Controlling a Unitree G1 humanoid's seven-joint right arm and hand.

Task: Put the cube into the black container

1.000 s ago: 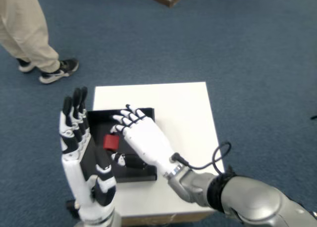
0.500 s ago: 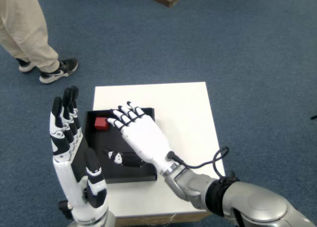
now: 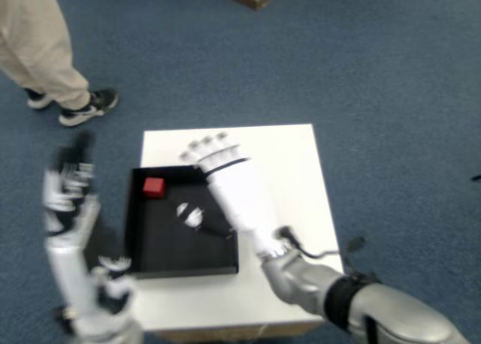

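One red cube (image 3: pixel 154 186) sits in the black container's (image 3: pixel 180 265) far-left corner, apart from the right hand (image 3: pixel 229 190), whose spread fingers (image 3: pixel 204 145) hold nothing.

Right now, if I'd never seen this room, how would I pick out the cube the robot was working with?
Find the small white table standing on the blue carpet. On its left side lies a shallow black container, and the cube sits in the container's far left corner, clear of the robot's right hand. It is the only bright red thing on the table.
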